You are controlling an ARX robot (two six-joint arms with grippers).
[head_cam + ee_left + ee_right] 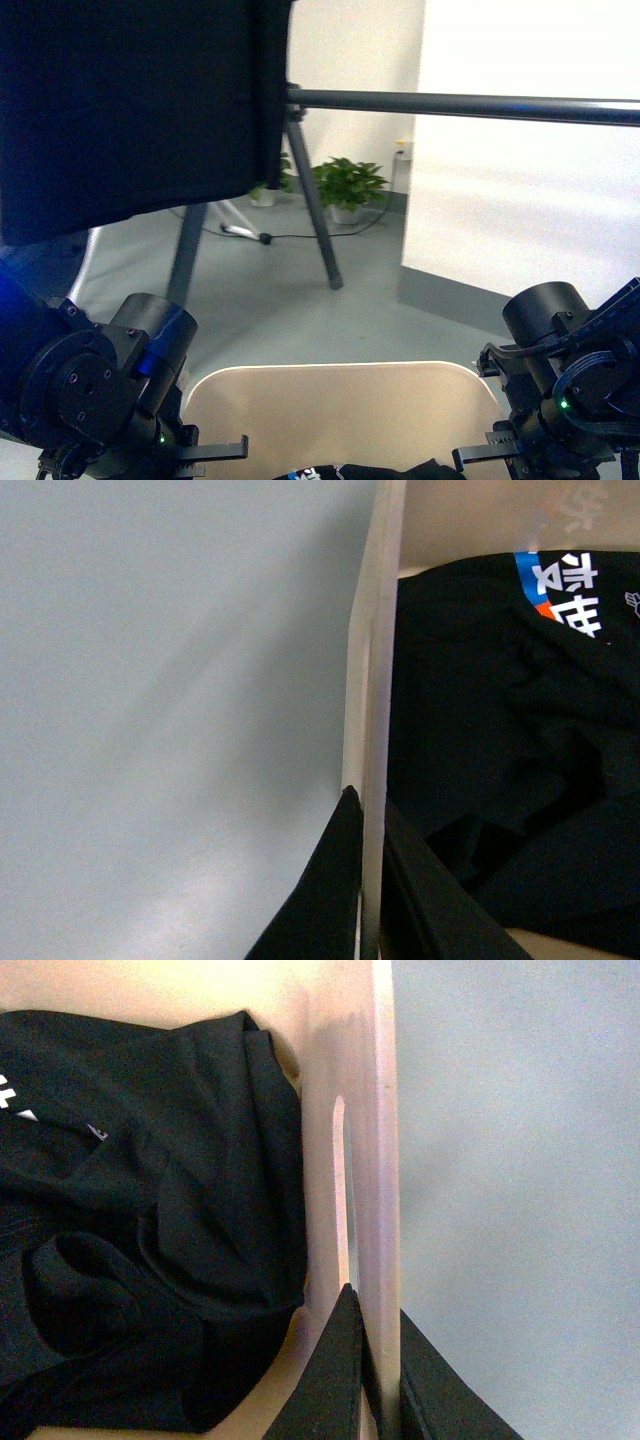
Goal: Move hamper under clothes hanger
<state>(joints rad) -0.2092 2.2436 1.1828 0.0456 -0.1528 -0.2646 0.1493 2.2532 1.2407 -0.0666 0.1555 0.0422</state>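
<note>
Left end effector and right end effector each pinch 1 hamper rim; likely mid-move, both must next advance evenly beneath the clothes hanger.

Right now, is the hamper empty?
No, black clothing with a blue-and-white print lies inside the hamper.

Front view: hamper, near half cut by lower edge. Bar of clothes hanger runs off right; left end hidden behind hung black cloth, itself cut top and left. Left wrist: garment print cropped, unreadable.
</note>
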